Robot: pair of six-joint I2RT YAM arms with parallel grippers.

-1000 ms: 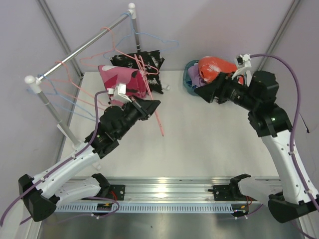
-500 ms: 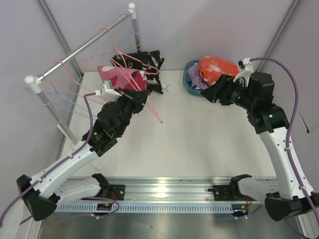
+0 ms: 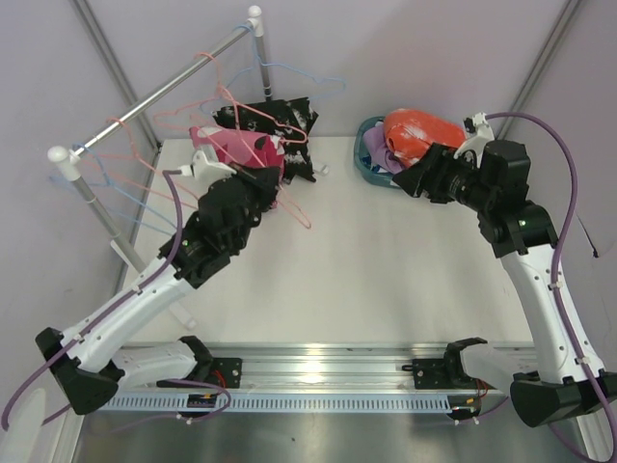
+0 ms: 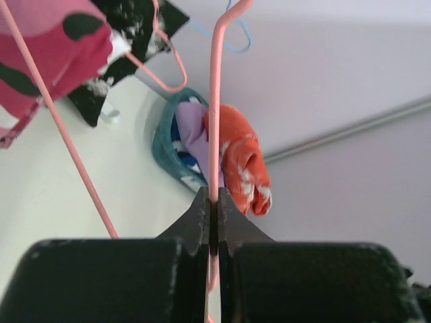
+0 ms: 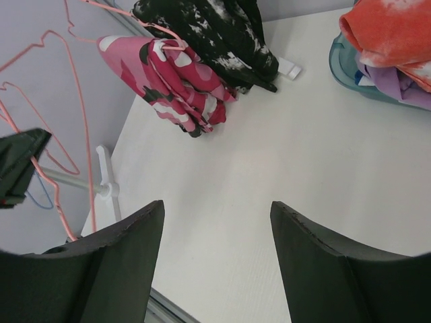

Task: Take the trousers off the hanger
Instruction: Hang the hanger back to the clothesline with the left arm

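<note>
My left gripper (image 4: 213, 196) is shut on the thin wire of a pink hanger (image 4: 214, 101), raised near the rack's rail (image 3: 154, 92). The pink-magenta patterned trousers (image 3: 234, 145) are bunched behind that hanger (image 3: 294, 210), just left of the jaws (image 4: 47, 60). Black white-speckled trousers (image 3: 281, 120) sit right behind them (image 5: 215, 33). Orange trousers (image 3: 416, 131) and lavender ones (image 3: 377, 149) lie in a teal basket (image 3: 367, 170). My right gripper (image 5: 215, 205) stands open and empty above the table, in front of the basket (image 5: 343, 67).
Several empty pink and blue wire hangers (image 3: 120, 178) dangle from the rail on its two white-capped posts (image 3: 60, 157). A white rack foot (image 5: 104, 178) rests at the table's left edge. The arms' mounting rail (image 3: 318, 371) runs along the near edge.
My left arm has swung back and to the left toward the rack, carrying the pink hanger with it. The right arm has drawn back slightly, still open.
</note>
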